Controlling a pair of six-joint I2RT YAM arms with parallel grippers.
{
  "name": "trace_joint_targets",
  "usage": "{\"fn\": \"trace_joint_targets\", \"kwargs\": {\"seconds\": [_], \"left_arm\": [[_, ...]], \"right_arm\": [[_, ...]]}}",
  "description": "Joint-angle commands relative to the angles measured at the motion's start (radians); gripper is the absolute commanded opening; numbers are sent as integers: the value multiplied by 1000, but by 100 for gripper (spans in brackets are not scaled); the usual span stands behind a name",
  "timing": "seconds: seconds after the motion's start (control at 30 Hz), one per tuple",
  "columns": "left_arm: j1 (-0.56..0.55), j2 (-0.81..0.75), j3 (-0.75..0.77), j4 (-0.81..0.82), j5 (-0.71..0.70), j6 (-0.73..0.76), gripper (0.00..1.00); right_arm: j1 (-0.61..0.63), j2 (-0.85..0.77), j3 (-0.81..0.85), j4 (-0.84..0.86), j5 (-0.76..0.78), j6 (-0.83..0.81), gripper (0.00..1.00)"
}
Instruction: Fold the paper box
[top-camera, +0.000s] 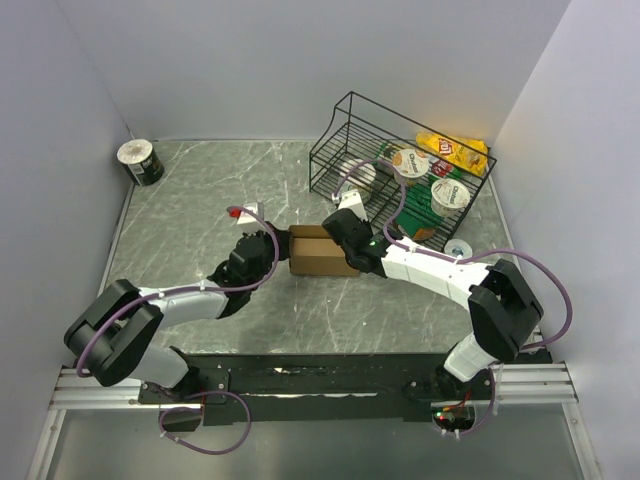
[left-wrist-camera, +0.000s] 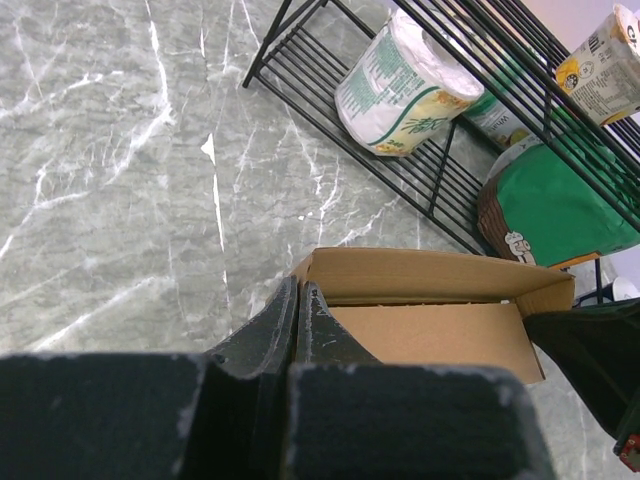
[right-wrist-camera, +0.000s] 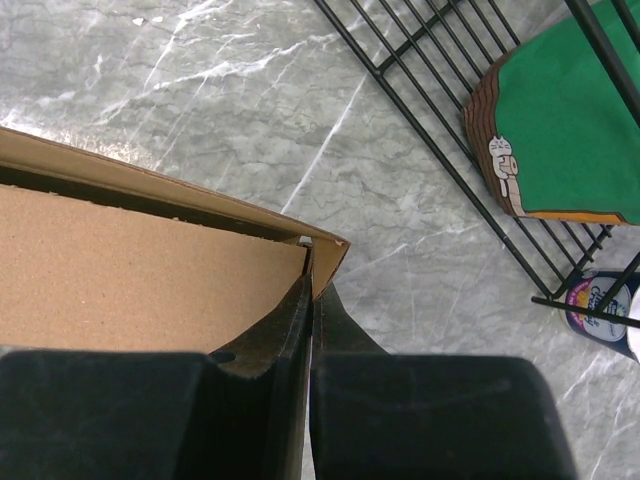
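Note:
The paper box (top-camera: 322, 255) is a plain brown, shallow open box standing on the marble table in the middle of the top view. My left gripper (top-camera: 272, 247) is shut on the box's left side wall; in the left wrist view (left-wrist-camera: 298, 292) the fingers pinch that wall, with a folded-in flap (left-wrist-camera: 440, 335) to the right. My right gripper (top-camera: 345, 245) is shut on the box's right side wall; in the right wrist view (right-wrist-camera: 312, 285) the fingers clamp the wall at its corner, with a folded-in flap (right-wrist-camera: 140, 270) to the left.
A black wire basket (top-camera: 400, 165) stands behind and to the right of the box, holding cups, a paper roll (left-wrist-camera: 400, 85), a green packet (right-wrist-camera: 565, 110) and a yellow snack bag (top-camera: 455, 150). A black tub with a white lid sits at the far left corner. Walls enclose the table.

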Motion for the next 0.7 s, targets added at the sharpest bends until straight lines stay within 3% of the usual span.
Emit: {"fn": "trace_joint_targets", "kwargs": {"seconds": [0.0,0.67], "left_arm": [[-42,-2,44,-14,157,-78,2],[-42,61,-88,116,177,-139,1]], "right_arm": [[39,12,4,104,-58,30,0],[47,-2,2,96,-38,33,0]]}}
